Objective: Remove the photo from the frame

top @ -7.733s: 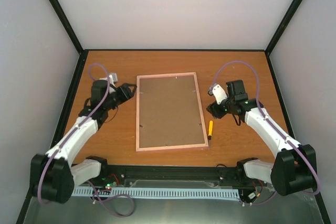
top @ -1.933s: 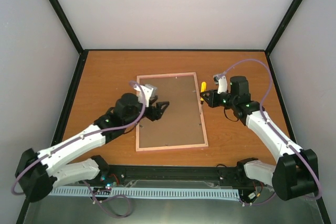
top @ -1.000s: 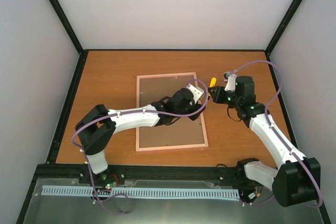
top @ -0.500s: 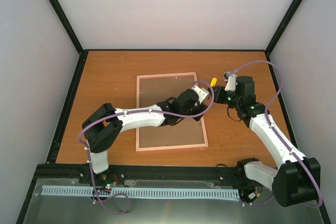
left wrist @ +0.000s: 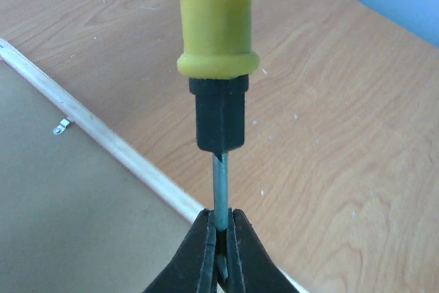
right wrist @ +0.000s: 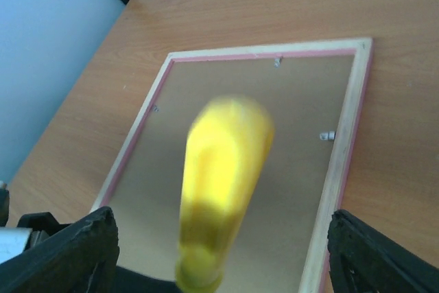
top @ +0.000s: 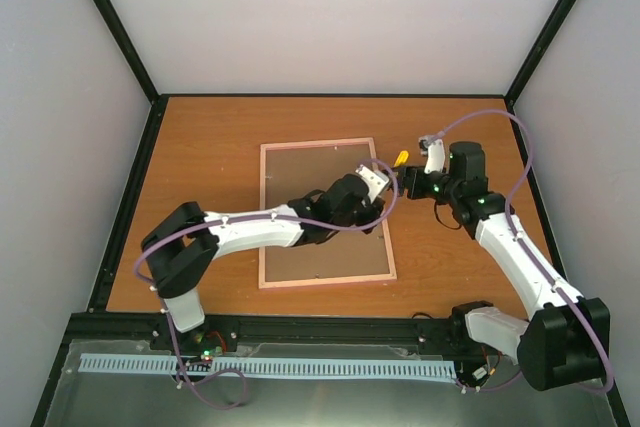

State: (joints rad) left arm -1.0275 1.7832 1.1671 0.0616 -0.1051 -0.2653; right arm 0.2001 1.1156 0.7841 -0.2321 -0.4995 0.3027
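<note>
Left claw [left wrist: 219,228] grips the screwdriver [left wrist: 218,25]; frame [top: 262,209] holds its brown board [top: 305,179].

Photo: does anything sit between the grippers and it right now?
Yes. The frame lies face down, so its brown backing board, with small edge clips, covers the photo. The left gripper is shut on the screwdriver.

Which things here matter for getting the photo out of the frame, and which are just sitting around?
Job:
- frame, back up
- backing tabs
- screwdriver, shaft pinched in left end effector, right end effector open around the handle
- photo (not visible)

Not job:
- table
- purple cables
</note>
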